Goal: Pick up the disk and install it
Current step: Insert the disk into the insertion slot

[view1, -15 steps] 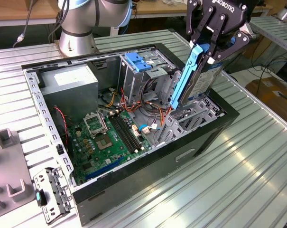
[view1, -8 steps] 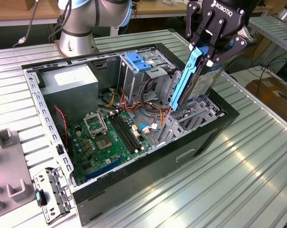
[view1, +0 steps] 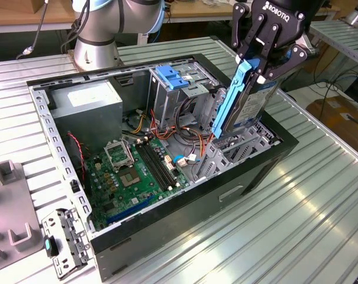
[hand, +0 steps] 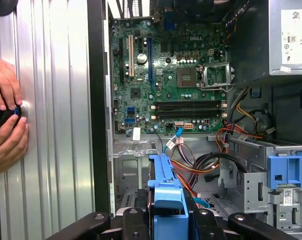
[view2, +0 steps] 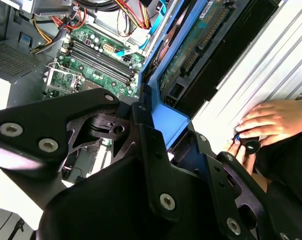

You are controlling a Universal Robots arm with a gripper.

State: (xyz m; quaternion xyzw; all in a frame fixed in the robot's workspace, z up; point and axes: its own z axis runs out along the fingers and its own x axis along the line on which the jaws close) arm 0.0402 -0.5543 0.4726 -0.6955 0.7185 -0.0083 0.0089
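Above the drive bay at the exterior view's right end of the open computer case (view1: 184, 234), we see the jaws clenched on the disk (view1: 247, 103), which stands nearly upright.

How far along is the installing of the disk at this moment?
Done: the disk is picked up. In hand: the gripper clamps its blue end, holding it nearly upright with the lower end among the metal brackets inside the computer case. Left: it is not yet seated.

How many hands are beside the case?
2: one hand and a second hand, together on the table beside the case, around a small dark object. Others may be hidden.
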